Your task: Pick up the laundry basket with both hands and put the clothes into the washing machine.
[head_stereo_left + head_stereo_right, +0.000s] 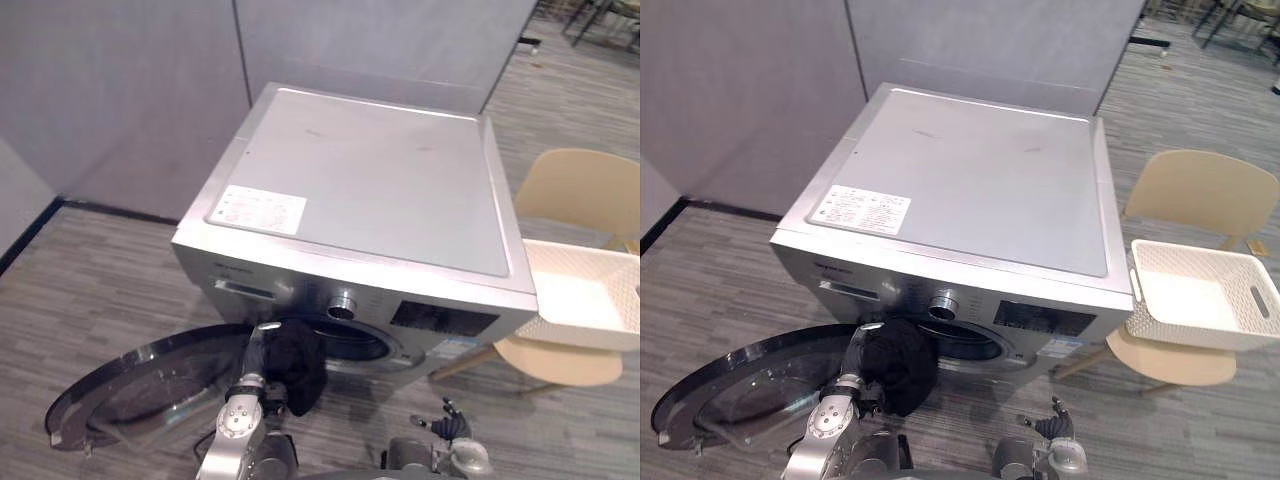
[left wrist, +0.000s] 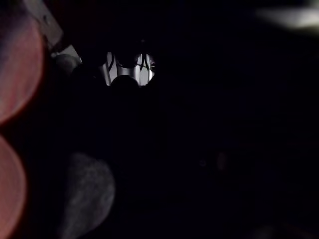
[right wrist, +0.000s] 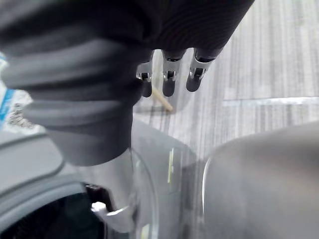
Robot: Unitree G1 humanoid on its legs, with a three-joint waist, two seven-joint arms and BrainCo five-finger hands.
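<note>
- The left arm is a silver-grey metal shell with a rounded joint housing.
- The right hand has silver fingers, each ending in a dark rounded tip.
- A dark ribbed cover, folded in thick soft ridges, wraps the back of that hand and its wrist.

Soft, even indoor light from above; left wrist view close to black.
Broad pale sheen across the washing machine top, mild, brightest toward the far edge. Faint reflections on the glass of the open door, near left. Drum mouth deep in shade; black garment there a flat dark mass, folds lost. Floor evenly lit. Left wrist view dark but for a small bright patch, a pale streak at top right and reddish rounded shapes at the left edge. Right wrist view bright, pale streaks of glare on the washing machine's grey front.
</note>
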